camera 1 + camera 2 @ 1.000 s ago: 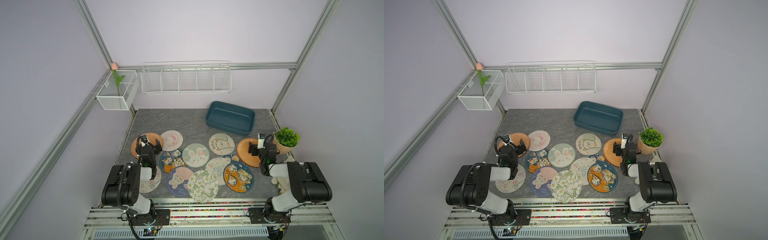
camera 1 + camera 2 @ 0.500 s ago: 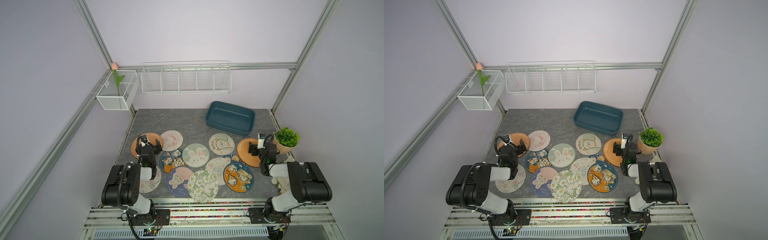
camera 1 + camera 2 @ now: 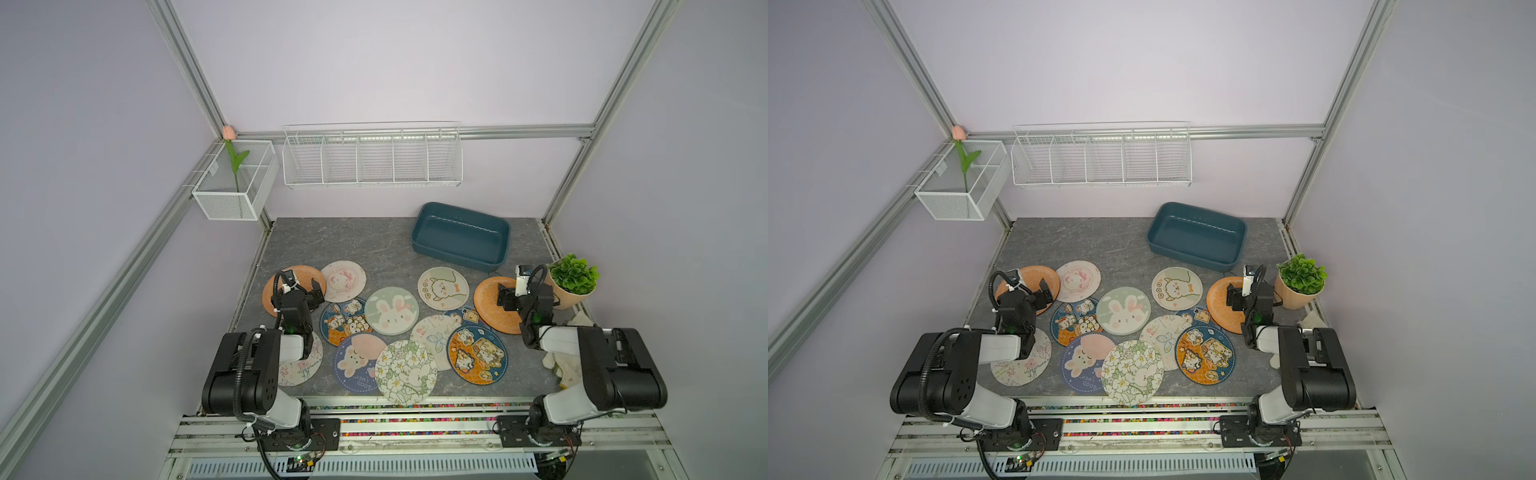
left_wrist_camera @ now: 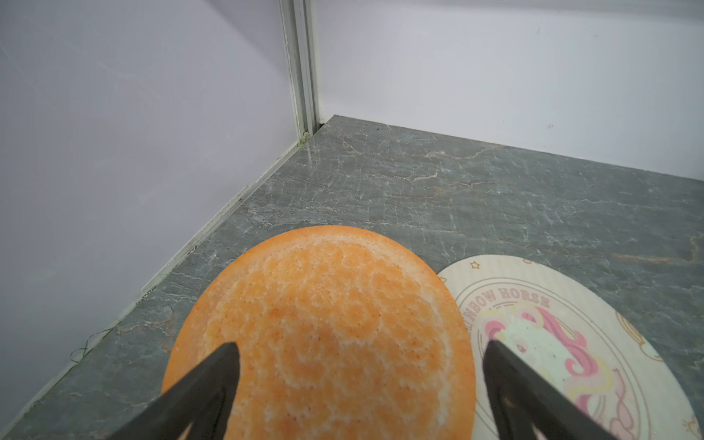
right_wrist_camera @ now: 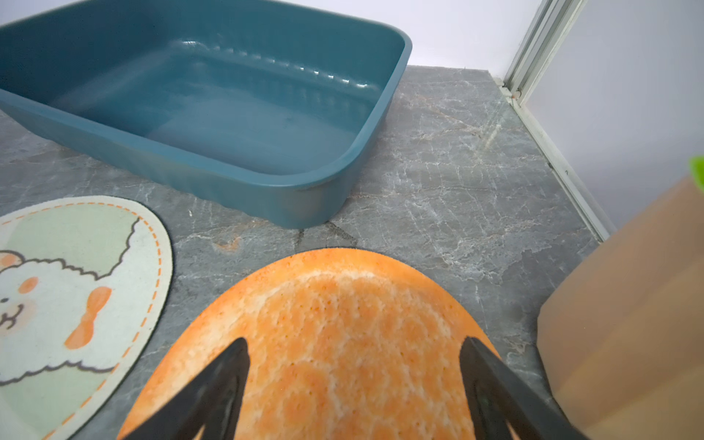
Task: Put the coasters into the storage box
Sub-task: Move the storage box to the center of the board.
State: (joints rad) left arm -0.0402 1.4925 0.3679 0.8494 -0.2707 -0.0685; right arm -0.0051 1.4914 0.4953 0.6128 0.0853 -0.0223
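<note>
- My left tool (image 4: 360, 344) has its jaws wide apart with nothing between them
- It sits over the near part of the left orange coaster (image 4: 324, 324); the tips do not touch it
- That coaster lies flat by the left wall, and its edge meets the unicorn coaster (image 4: 552, 343) beside it
- My right tool (image 5: 354, 341) is also spread wide and holds nothing
- It is poised over the right orange coaster (image 5: 343, 297), and again the tips do not touch it
- This coaster lies flat between the alpaca coaster (image 5: 76, 285) and the plant pot (image 3: 573, 286), apart from the alpaca coaster with bare surface (image 5: 438, 171) between them
- The box (image 5: 228, 190) stands just beyond it at the back right of the surface, its near corner close to the coaster's far edge but not touching
- In both top views the other coasters (image 3: 391, 311) lie flat in a loose cluster across the front middle, several overlapping, all outside the box
- On the back wall hangs a wire rack (image 3: 372, 160), and a mesh basket (image 3: 232, 187) hangs in the left corner
</note>
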